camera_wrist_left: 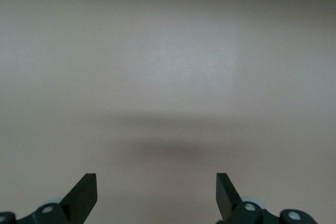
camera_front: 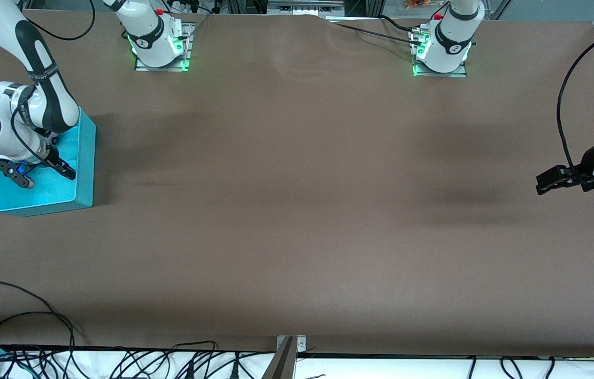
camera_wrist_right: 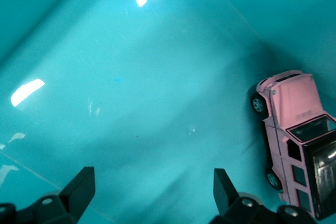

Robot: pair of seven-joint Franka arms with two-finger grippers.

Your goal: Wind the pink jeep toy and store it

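The pink jeep toy, light pink with a black roof, lies on the floor of the turquoise bin by one wall; the front view hides it under the right arm. My right gripper hangs open over the bin, nothing between its fingers, and the jeep sits off to one side of them. At the left arm's end of the table, my left gripper hovers open over bare brown tabletop, holding nothing.
The turquoise bin stands at the right arm's end of the table. Both arm bases stand along the table edge farthest from the front camera. Loose cables run along the table's nearest edge.
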